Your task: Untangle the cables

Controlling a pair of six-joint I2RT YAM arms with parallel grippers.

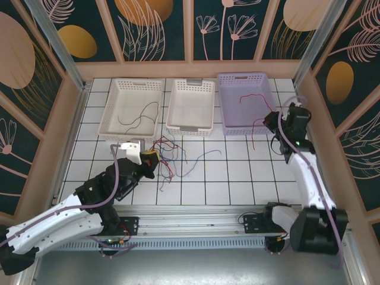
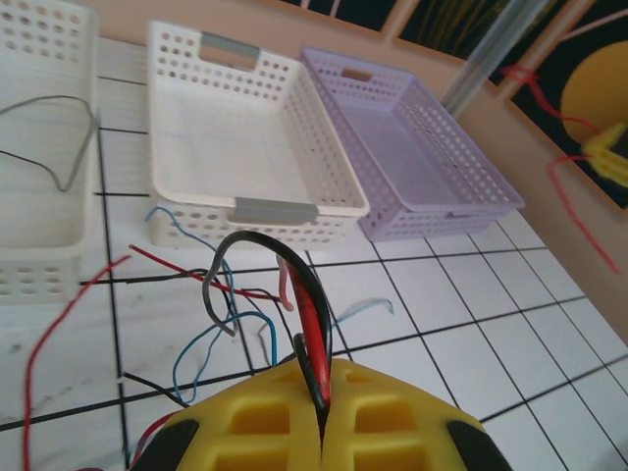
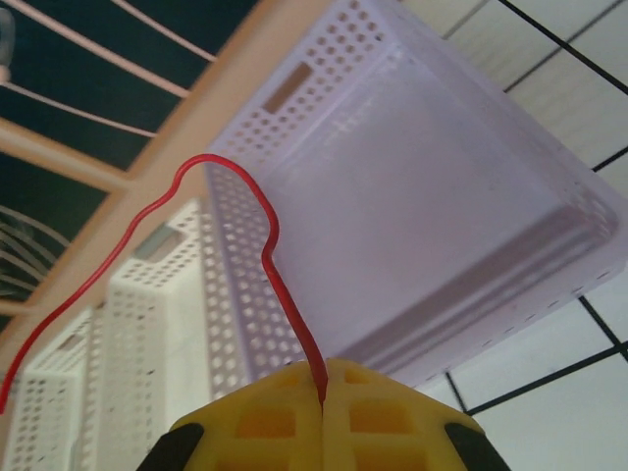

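The left gripper (image 2: 322, 417) squeezes red and black cables (image 2: 312, 314) above the tangle (image 1: 171, 155) on the tiles (image 1: 237, 172). The right gripper (image 3: 323, 397) pinches a red cable (image 3: 270, 255) by the purple basket (image 3: 422, 196).

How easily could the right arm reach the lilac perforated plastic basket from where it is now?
Probably easily. The right gripper, shut on a thin red wire, hovers close by the near right corner of the lilac perforated plastic basket, and nothing stands between them.
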